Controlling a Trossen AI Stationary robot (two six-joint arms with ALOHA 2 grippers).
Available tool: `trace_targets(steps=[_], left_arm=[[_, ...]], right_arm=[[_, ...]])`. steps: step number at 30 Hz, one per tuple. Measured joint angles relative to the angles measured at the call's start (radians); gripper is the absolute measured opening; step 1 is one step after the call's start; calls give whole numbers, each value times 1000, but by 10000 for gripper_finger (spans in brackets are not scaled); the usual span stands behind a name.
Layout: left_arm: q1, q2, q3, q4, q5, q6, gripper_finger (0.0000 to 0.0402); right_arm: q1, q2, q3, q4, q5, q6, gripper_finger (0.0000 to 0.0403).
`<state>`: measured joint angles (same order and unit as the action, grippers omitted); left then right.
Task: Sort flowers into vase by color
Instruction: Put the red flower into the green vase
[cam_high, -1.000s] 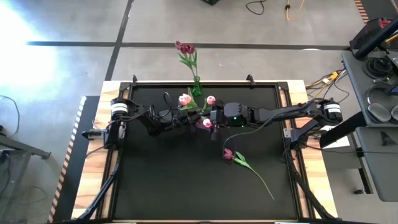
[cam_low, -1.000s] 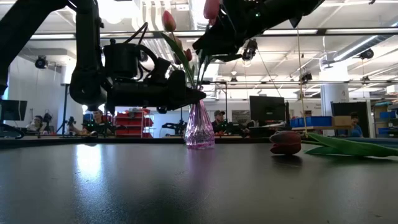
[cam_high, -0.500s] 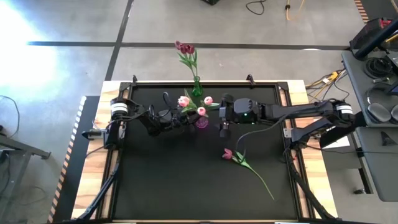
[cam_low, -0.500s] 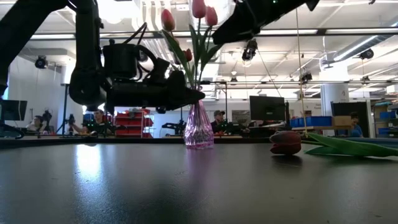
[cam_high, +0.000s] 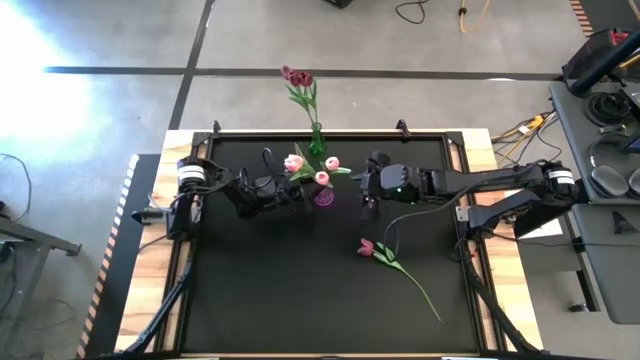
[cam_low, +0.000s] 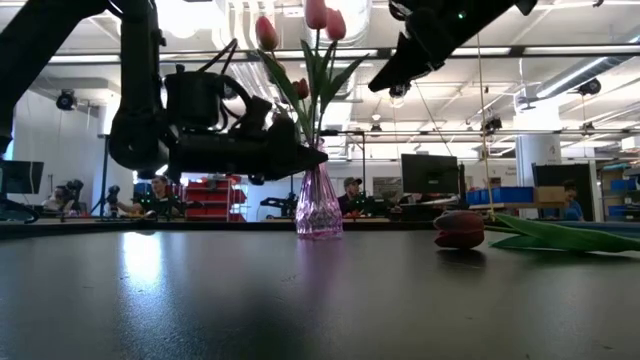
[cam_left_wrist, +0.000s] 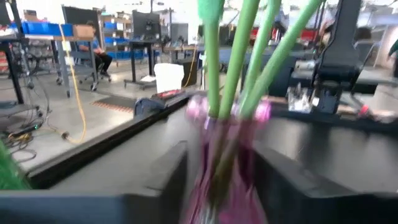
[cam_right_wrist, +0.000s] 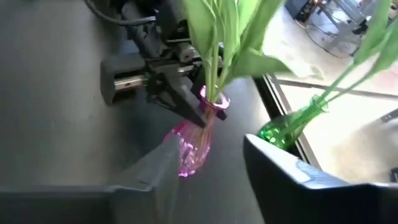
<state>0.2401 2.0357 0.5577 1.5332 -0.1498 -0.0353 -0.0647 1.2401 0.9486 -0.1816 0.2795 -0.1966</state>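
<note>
With three pink tulips (cam_high: 322, 177) standing in the pink vase (cam_high: 324, 196), we read the pink group as done. The two dark red tulips (cam_high: 296, 76) stand in the green vase (cam_high: 316, 141), just behind the pink vase at the surface's (cam_high: 260, 290) far edge.

One dark red tulip (cam_high: 366, 247) is still loose, lying flat on the surface toward the near right of the pink vase. Its head points at the vase and its stem (cam_high: 415, 281) trails away to the near right, so the long axis runs diagonal.

The right pincer (cam_high: 366, 198) hangs just right of the pink vase, up in the air, fingers parted and holding nothing. The loose tulip lies below it and toward the surface's near edge. We judge the right arm the nearer one for that pick.

The left pincer (cam_high: 296, 196) sits on the left of the pink vase at its neck. It grips the neck. The left arm is farther from the loose tulip, across the vase.
</note>
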Motion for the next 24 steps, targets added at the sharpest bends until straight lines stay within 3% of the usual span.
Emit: trace_targets(steps=[4, 7, 16, 24], left_arm=[[0, -15, -5, -40, 0, 0, 242], [0, -36, -7, -99, 0, -1, 281], [0, -145, -32, -171, -1, 55, 277], [-1, -286, -187, -181, -52, 77, 276]], right_arm=[[-1, -12, -19, 1, 13, 14, 90], [2, -21, -20, 7, 10, 13, 58], [2, -53, -20, 4, 10, -1, 47], [26, -115, -20, -124, 10, 60, 33]])
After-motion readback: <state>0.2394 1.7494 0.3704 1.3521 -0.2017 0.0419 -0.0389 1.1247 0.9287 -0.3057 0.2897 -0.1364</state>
